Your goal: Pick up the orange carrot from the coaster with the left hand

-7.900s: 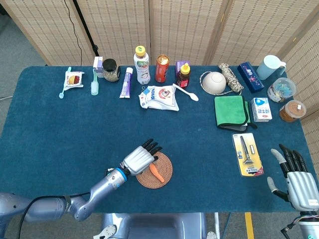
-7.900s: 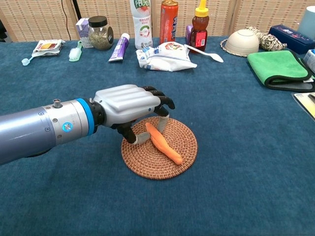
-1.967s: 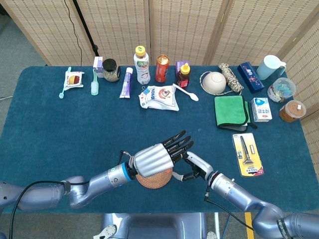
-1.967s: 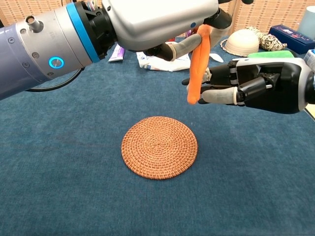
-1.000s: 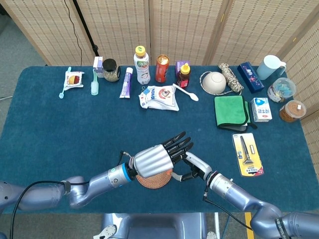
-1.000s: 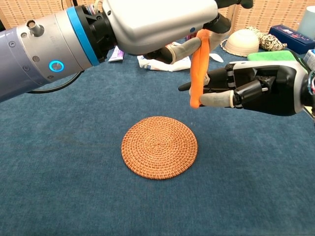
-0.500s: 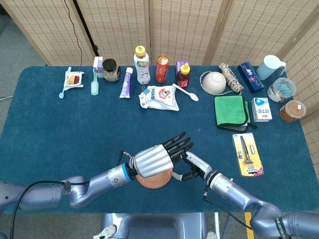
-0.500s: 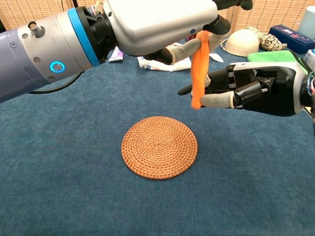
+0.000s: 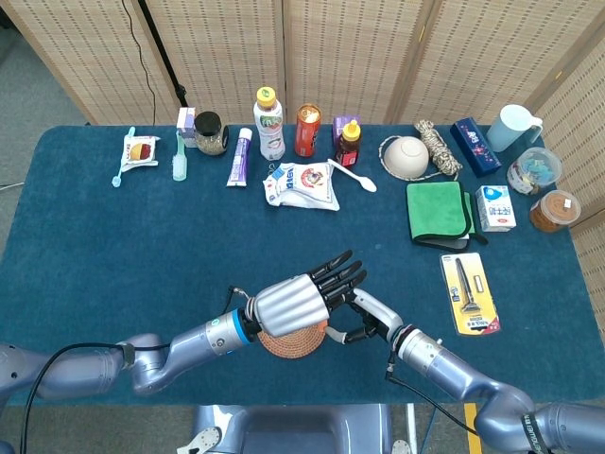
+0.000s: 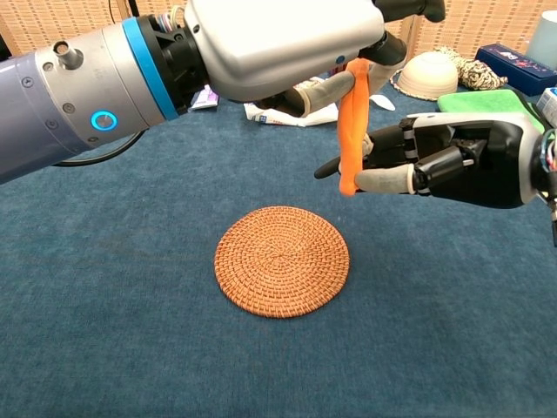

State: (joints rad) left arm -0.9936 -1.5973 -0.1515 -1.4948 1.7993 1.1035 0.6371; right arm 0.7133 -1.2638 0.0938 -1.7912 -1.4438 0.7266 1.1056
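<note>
In the chest view my left hand point(image 10: 278, 43) pinches the top of the orange carrot point(image 10: 352, 122), which hangs upright in the air above and to the right of the round woven coaster point(image 10: 281, 259). Nothing lies on the coaster. My right hand point(image 10: 452, 161) reaches in from the right with its fingers apart around the carrot's lower end; contact cannot be judged. From the head view my left hand point(image 9: 291, 304) covers most of the coaster point(image 9: 288, 344) and hides the carrot, with my right hand point(image 9: 363, 320) just right of it.
Along the back of the blue table stand a white bottle point(image 9: 269, 123), a red can point(image 9: 307, 130), a white pouch point(image 9: 302, 185) and a bowl point(image 9: 406, 156). A green cloth point(image 9: 438, 210) and a razor pack point(image 9: 469, 292) lie to the right.
The carrot, lying on the coaster 7.9 s ago, now hangs from my raised left hand. My right hand has come in beside it. Over the last second both hands have barely moved.
</note>
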